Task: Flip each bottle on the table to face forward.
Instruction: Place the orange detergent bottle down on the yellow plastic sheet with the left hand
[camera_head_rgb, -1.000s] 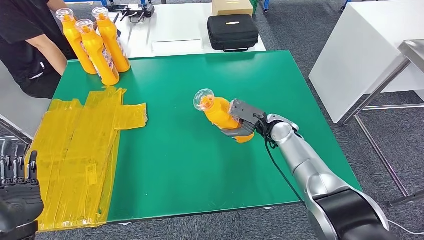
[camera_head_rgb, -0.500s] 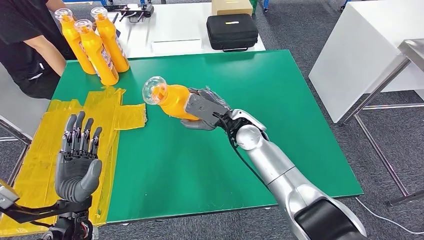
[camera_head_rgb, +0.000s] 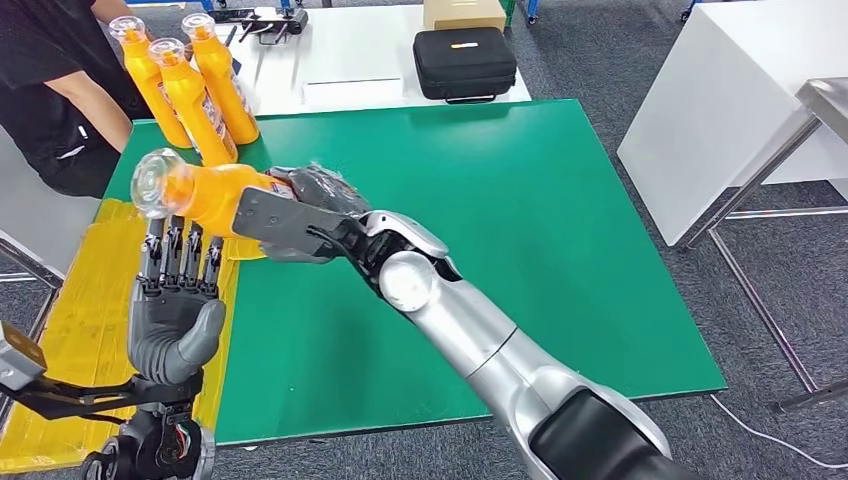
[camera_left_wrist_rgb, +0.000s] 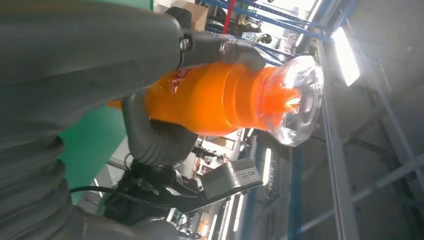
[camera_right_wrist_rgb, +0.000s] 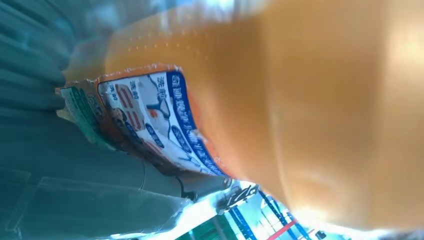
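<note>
My right hand (camera_head_rgb: 300, 215) grips an orange bottle (camera_head_rgb: 205, 195) by its body and holds it on its side in the air, its clear cap (camera_head_rgb: 155, 182) pointing left. The bottle hangs over the yellow taped patch (camera_head_rgb: 120, 300) at the left of the green table (camera_head_rgb: 520, 200). My left hand (camera_head_rgb: 175, 300) is raised with straight, spread fingers, the fingertips just under the bottle's neck and nothing in it. The left wrist view shows the bottle (camera_left_wrist_rgb: 225, 100) close in front. Its torn blue and white label (camera_right_wrist_rgb: 150, 115) shows in the right wrist view.
Three more orange bottles (camera_head_rgb: 195, 85) stand upright at the table's far left corner, beside a person in black (camera_head_rgb: 45, 90). A black case (camera_head_rgb: 465, 62) lies on the white table behind. Another white table (camera_head_rgb: 720, 90) stands to the right.
My right hand has lifted the bottle from mid-table and carried it left, over the yellow patch. My left hand has risen from the bottom left corner to just under the bottle.
</note>
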